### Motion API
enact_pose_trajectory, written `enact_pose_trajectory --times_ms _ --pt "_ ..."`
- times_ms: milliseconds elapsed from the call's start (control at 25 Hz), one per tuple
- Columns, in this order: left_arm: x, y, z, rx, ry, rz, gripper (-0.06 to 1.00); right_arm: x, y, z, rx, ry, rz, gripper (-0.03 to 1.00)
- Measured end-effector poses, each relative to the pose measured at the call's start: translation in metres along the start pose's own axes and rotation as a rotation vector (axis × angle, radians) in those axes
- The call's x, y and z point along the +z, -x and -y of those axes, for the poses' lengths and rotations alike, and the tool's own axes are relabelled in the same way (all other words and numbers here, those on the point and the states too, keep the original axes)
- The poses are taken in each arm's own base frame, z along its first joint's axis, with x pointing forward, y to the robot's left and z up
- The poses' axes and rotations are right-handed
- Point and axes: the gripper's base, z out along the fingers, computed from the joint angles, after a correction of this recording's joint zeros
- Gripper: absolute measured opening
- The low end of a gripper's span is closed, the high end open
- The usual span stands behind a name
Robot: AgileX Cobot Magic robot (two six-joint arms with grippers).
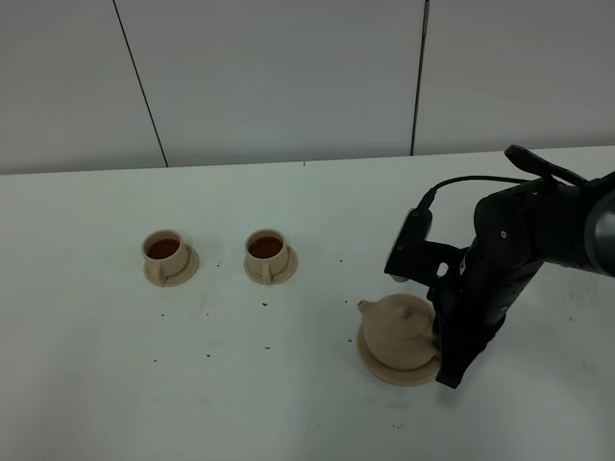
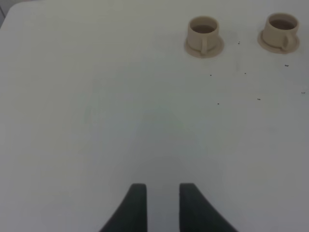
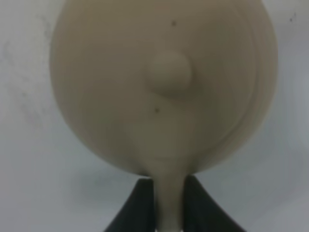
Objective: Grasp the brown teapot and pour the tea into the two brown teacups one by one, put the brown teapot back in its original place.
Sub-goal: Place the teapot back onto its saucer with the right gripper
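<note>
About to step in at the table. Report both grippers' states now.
Left gripper: open a little, holding nothing, over bare table.
Right gripper: either side of the teapot handle; whether it grips or has let go cannot be told.

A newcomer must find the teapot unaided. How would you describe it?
On the white table, look right, beside the black arm's right gripper. The brown teapot sits on a flat round saucer, far bigger than the two teacups and lidded.

1. The squat beige clay teapot [image 1: 400,329] looks matt and smooth.
2. The two small beige clay cups [image 1: 164,250] [image 1: 265,248] look matt.
3. The white table [image 1: 144,384] looks smooth, slightly glossy.
</note>
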Motion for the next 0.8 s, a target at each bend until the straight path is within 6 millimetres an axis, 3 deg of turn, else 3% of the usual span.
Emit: enact_pose_trajectory --times_ms 280,800 --pt "0.0000 0.0000 0.0000 0.000 0.000 0.000 0.24 0.0003 0.0000 -0.0002 0.009 0.003 -0.001 0.29" --pt "0.0000 0.0000 0.0000 0.000 0.000 0.000 0.24 0.0003 0.0000 0.0019 0.030 -0.023 -0.002 0.32"
